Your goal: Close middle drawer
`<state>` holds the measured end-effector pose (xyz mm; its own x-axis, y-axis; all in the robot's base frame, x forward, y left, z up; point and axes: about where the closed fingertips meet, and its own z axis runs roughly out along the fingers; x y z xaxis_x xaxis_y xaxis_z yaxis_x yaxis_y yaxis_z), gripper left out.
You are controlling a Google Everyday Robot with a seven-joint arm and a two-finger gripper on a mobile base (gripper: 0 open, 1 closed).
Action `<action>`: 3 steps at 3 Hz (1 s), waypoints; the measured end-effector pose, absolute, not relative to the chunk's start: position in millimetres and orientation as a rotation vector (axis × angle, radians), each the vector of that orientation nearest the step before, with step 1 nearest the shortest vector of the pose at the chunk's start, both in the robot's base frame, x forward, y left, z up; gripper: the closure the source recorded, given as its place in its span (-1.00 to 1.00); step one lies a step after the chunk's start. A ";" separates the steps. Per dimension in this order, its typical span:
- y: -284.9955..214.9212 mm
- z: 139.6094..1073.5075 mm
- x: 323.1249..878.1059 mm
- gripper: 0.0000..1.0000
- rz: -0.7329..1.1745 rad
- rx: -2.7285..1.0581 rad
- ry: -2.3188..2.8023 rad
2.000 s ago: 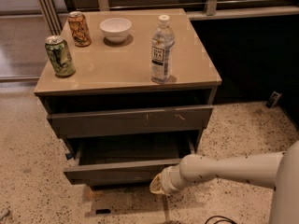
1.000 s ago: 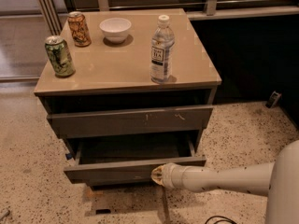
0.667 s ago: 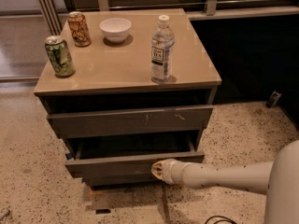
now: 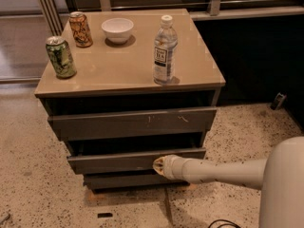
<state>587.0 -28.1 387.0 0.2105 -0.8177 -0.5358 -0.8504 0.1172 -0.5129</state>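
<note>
The middle drawer [image 4: 114, 161] is a wide, shallow dark grey drawer with a plain flat front, second of three fronts on the cabinet. It stands slightly out, with a dark gap above it. My gripper [image 4: 157, 166] is at the end of the cream arm that comes in from the lower right. Its tip rests against the right half of the drawer's front. Above is the taller grey front with white scratch marks [image 4: 133, 122]. Below is the lowest plain front [image 4: 123, 180].
On the tan cabinet top [image 4: 114, 68] stand a green can [image 4: 61, 56], an orange can [image 4: 80, 29], a white bowl [image 4: 118, 29] and a water bottle [image 4: 165, 50]. Speckled floor [image 4: 28, 189] surrounds the cabinet. A dark wall panel [image 4: 256, 56] stands at the right.
The gripper has pushed forward against the middle drawer's front, and the drawer has slid well back into the cabinet. The items on top have not moved.
</note>
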 end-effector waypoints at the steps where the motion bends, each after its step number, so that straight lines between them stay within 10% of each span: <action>1: -27.3 383.2 602.6 1.00 0.046 -1.689 1.597; 3: -22.8 388.3 624.9 1.00 0.091 -1.715 1.602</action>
<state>624.9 -22.8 388.3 0.2059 -0.8200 -0.5340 -0.8750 0.0900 -0.4757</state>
